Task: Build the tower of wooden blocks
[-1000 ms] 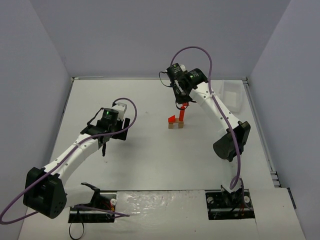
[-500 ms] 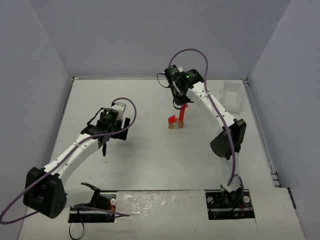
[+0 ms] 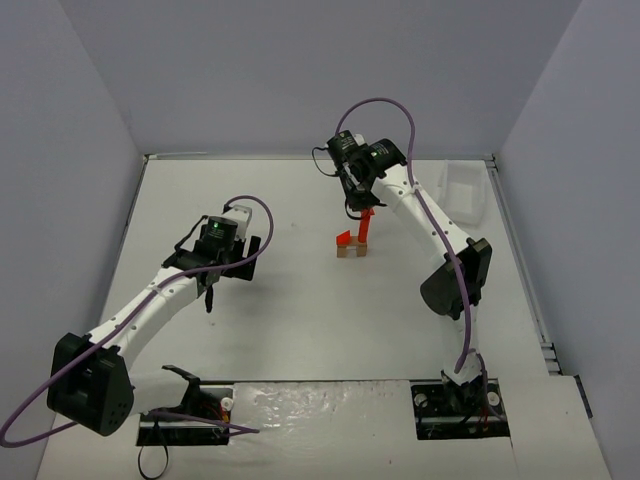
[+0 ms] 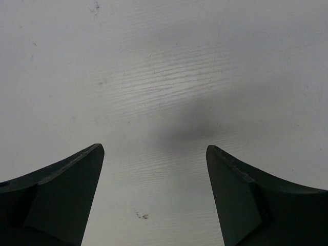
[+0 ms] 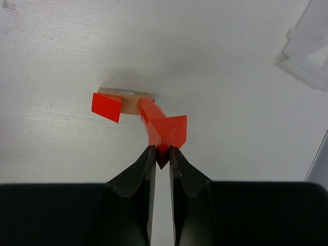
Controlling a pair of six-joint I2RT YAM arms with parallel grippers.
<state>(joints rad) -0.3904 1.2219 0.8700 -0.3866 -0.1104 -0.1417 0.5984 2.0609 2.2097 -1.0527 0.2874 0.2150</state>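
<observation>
1. Since a second ago, the right arm's wrist and elbow have swung slightly leftward, while the blocks and the left arm sit where they were.
2. Mid-worktop stands the wood block tower: a tan block lies flat on the worktop, a red cylinder rises from it, and a second wedge rests on the block's other end.
3. The right pincer is pinching a red wedge by one thin corner, right at the cylinder's top.
4. The left pincer hangs spread over bare worktop, well apart from the tower.
5. Risk: the cylinder is slim and tall, so any sideways drag as the fingers part could tip it, wedge and all. The grip on one corner could also let the wedge pivot and settle off-centre.
6. A white tray sits at the far right edge, and no block shows in the visible part.
</observation>
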